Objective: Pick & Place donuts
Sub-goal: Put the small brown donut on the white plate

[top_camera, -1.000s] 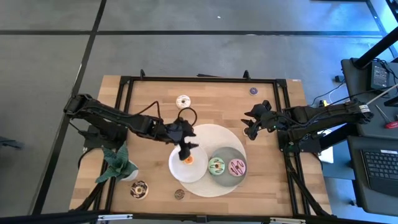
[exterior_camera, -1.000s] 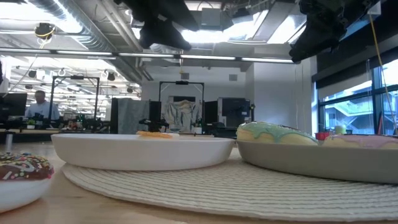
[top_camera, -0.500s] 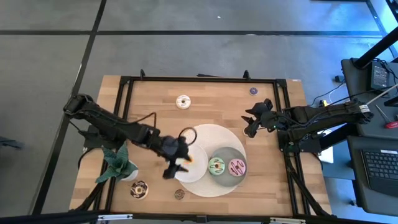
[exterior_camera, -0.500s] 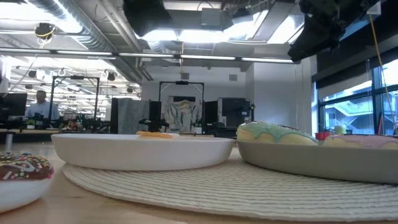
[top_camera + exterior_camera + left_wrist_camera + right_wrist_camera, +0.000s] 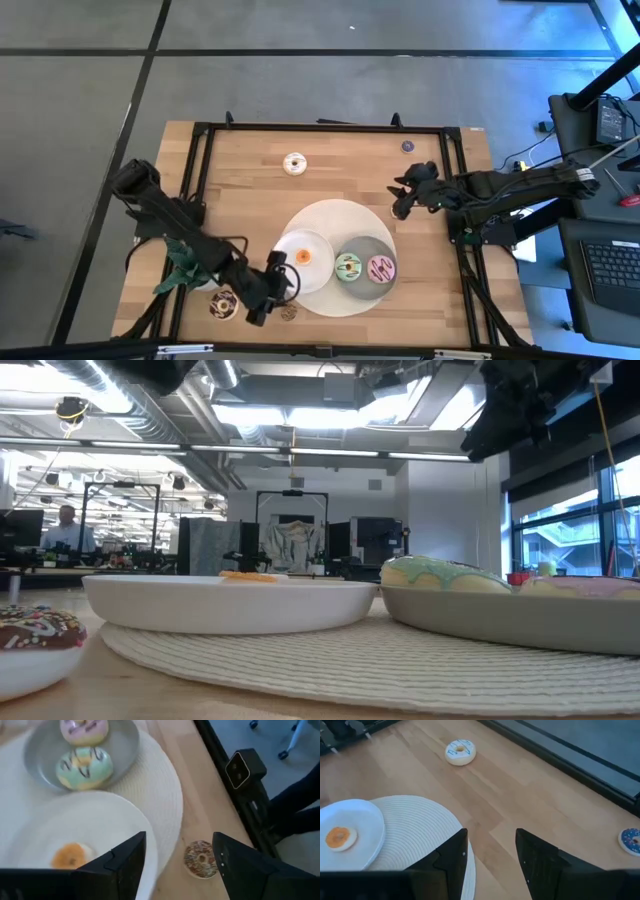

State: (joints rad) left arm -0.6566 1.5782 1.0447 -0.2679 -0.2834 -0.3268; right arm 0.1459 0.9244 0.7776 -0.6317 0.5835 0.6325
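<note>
**Brown mini donut is the nearest pick for the left arm**

Brown and speckled, a coin-sized donut [image 5: 202, 859] lies flat on the bare wood near the lower edge of the high view, just off the woven mat [image 5: 342, 215]. The left gripper [image 5: 262, 301] hangs close beside it, fingers partly spread and empty. It looks light, hard and thin, so it may skid; a pinch across its outer rim seems safest. An orange mini [image 5: 302, 257] sits on the white plate [image 5: 290, 245], green [image 5: 348, 267] and pink [image 5: 380, 268] donuts on the grey plate [image 5: 368, 243]. The right gripper [image 5: 399, 200] waits at right of centre, partly spread, empty.
</note>
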